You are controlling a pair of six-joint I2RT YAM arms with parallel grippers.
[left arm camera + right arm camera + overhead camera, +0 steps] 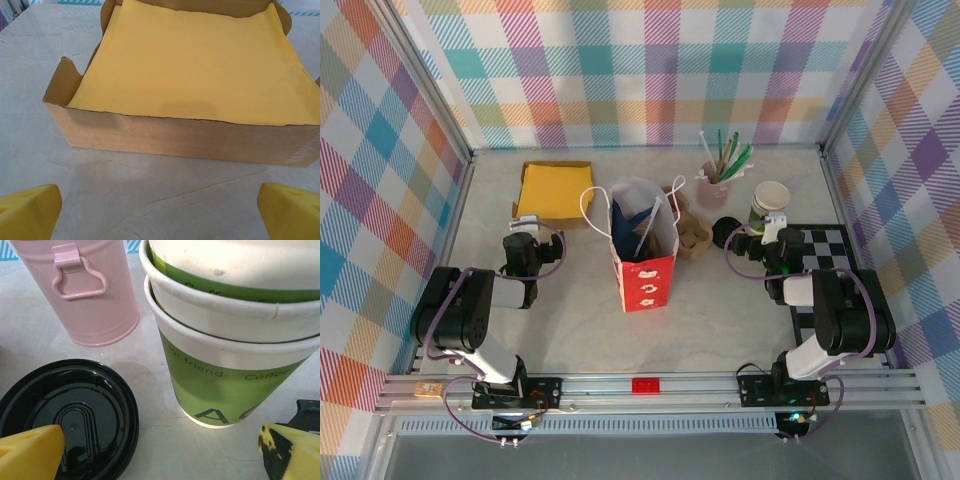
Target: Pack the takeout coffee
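The takeout coffee cups are in view. A red paper bag point(646, 280) stands open at the table's middle, with something blue inside. My left gripper point(525, 228) point(160, 210) is open over bare table, just short of a cardboard box point(175, 140) lined with yellow paper. On the right, my other gripper point(766, 232) point(160, 450) is open too, with nothing between its yellow fingers point(30, 450). It points at the gap between a loose black lid point(70, 415) and a stack of lidless green cups point(230, 370).
A pink tin point(712, 185) point(85, 295) of sticks stands behind the lid point(725, 232). The cup stack point(770, 200) is at the back right. A cardboard cup carrier point(692, 235) sits right of the bag. A checkered mat point(830, 250) lies under the right arm. The yellow-lined box point(555, 190) is back left.
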